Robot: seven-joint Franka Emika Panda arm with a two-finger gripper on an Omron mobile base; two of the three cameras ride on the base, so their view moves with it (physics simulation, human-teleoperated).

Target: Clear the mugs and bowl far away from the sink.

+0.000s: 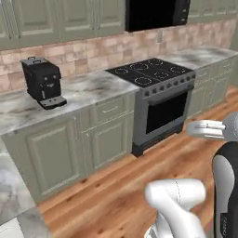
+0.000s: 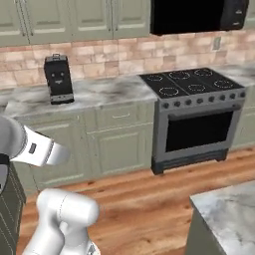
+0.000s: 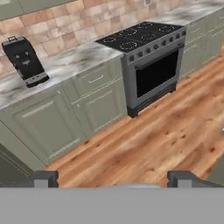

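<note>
From the hand view I had the gripper (image 3: 112,177) with its two dark fingertips (image 3: 43,178) standing wide apart and nothing between them; it hung open above bare wooden floor (image 3: 153,131). Beyond the tips, the floor ran up to a row of grey-green base cabinets (image 3: 65,116) with a steel-fronted oven (image 3: 155,74) set among them, its dark glass door facing me and a black cooktop (image 3: 138,35) on top. A marbled grey counter (image 3: 74,61) ran along the cabinets, and on it, well to the left of the cooktop, stood a black coffee machine (image 3: 24,59) against the brick backsplash (image 3: 87,22). In the left base view I saw the white arm (image 1: 186,200) rising at the lower right, the coffee machine on the counter at left and the oven farther right under a dark hood (image 1: 155,14). The right base view gave the same wall from the other side, with a corner of a second marbled counter (image 2: 229,209) at lower right, near me. I could not place the mugs, the bowl or the sink from any of my cameras at that moment.
</note>
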